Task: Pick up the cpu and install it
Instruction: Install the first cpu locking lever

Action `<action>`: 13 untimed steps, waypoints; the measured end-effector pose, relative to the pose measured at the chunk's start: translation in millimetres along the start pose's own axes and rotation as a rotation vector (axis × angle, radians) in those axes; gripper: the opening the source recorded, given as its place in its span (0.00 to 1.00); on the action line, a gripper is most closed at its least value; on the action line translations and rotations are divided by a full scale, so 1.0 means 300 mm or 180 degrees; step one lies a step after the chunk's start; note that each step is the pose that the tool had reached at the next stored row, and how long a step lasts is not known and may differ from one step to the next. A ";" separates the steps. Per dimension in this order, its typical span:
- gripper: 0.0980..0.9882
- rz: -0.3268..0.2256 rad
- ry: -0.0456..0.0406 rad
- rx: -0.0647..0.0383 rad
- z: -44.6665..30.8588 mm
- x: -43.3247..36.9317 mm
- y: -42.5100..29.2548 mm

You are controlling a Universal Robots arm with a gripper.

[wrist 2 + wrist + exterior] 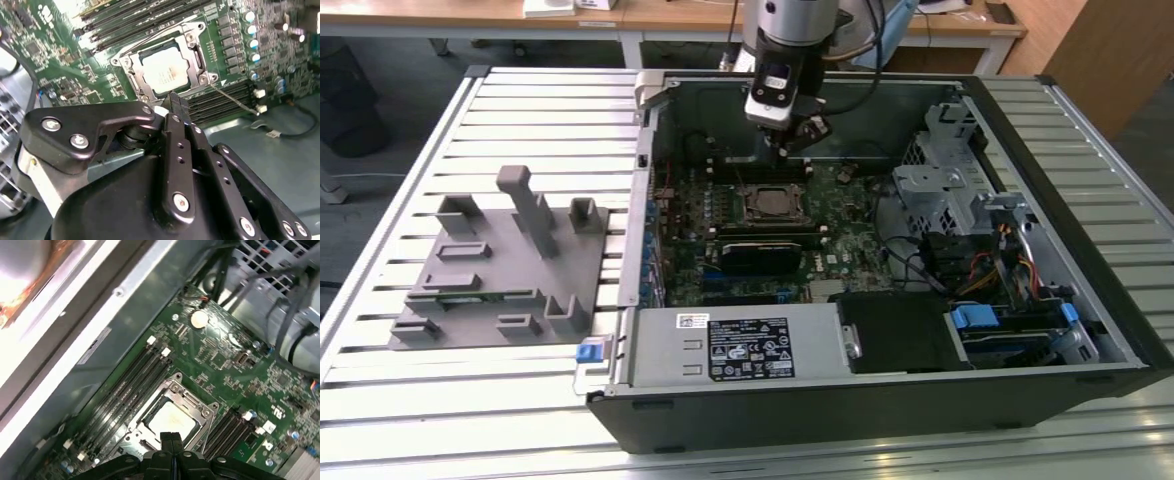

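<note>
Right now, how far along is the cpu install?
Done: the cpu lies flat in the motherboard socket, inside its metal frame. In hand: nothing. The claw is shut and empty, hovering near the socket. Left: I cannot tell whether the socket is latched down over the chip.

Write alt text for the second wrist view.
The cpu sits in the metal-framed socket on the green motherboard, between memory slots. The black gripper is in the foreground, fingers shut, tips near the socket's edge.

surface: silver slatted table (414, 440) | behind: light wooden desks (454, 12) | exterior view's right: brown wooden panel (1110, 50) | grey floor (352, 225)
</note>
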State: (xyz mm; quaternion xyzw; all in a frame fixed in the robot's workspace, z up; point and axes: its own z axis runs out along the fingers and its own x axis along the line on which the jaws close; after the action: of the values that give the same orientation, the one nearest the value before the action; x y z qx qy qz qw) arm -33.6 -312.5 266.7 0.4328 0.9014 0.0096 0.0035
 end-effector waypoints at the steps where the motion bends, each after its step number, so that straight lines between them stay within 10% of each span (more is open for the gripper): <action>1: 0.01 -0.0057 0.0001 0.0000 0.000 0.000 0.000; 13: 0.01 -0.0754 0.0015 0.0002 0.004 0.000 0.000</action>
State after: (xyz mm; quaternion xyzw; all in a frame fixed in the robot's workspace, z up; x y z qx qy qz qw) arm -33.6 -312.5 265.5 0.3233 0.9463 0.0100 0.0023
